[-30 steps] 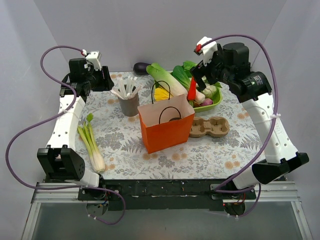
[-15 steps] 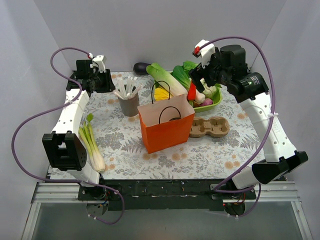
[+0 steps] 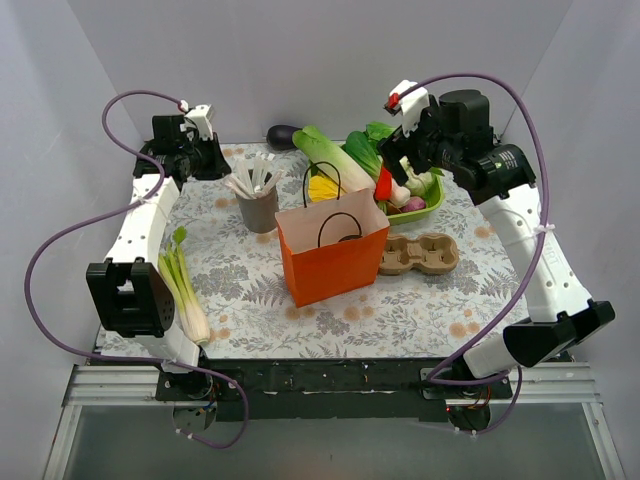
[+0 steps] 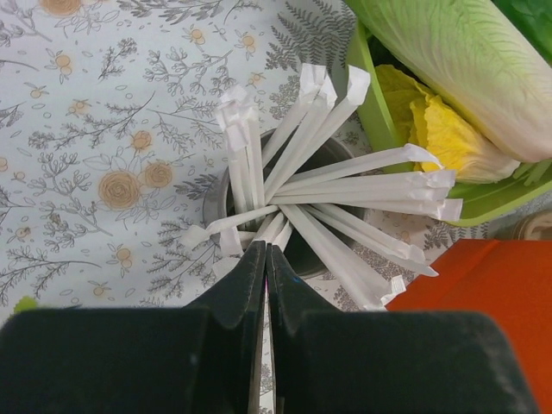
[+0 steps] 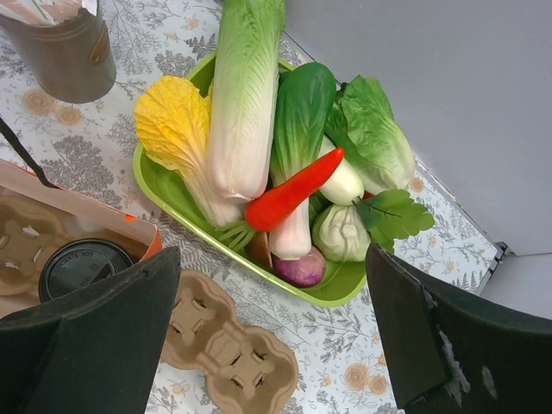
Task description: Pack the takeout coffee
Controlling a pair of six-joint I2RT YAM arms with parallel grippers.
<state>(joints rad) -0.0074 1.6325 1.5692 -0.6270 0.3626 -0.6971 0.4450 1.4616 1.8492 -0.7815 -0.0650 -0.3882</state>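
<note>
The coffee [image 5: 82, 267] sits down inside the orange bag [image 3: 335, 255], black lid up, in what looks like a well of a pulp tray [image 5: 21, 246] lying on the bag's floor. The right wrist view looks in over the rim; the top view gives us just part of the lid. We judge the packing as good as done: the cup is upright, and the well should keep it from tipping against the soft sides.

The right gripper [image 5: 270, 257] hangs above the gap between the bag and the green dish [image 5: 341, 291] of vegetables, its fingers [image 5: 95, 341] spread wide and holding nothing. That suits an arm with nothing to carry, standing clear of the bag's mouth. A second tray [image 3: 420, 253] lies on the cloth [image 3: 250, 290] just beside the bag, its wells bare.

The left gripper [image 4: 266, 252] hovers over the grey cup [image 3: 260, 215] of white sticks [image 4: 345, 185], fingers pressed together right at the fan of sticks. Whether a stick is nipped between them we cannot tell. If one is wanted for the bag, the lift should go straight up, so the light cup does not topple.
</note>
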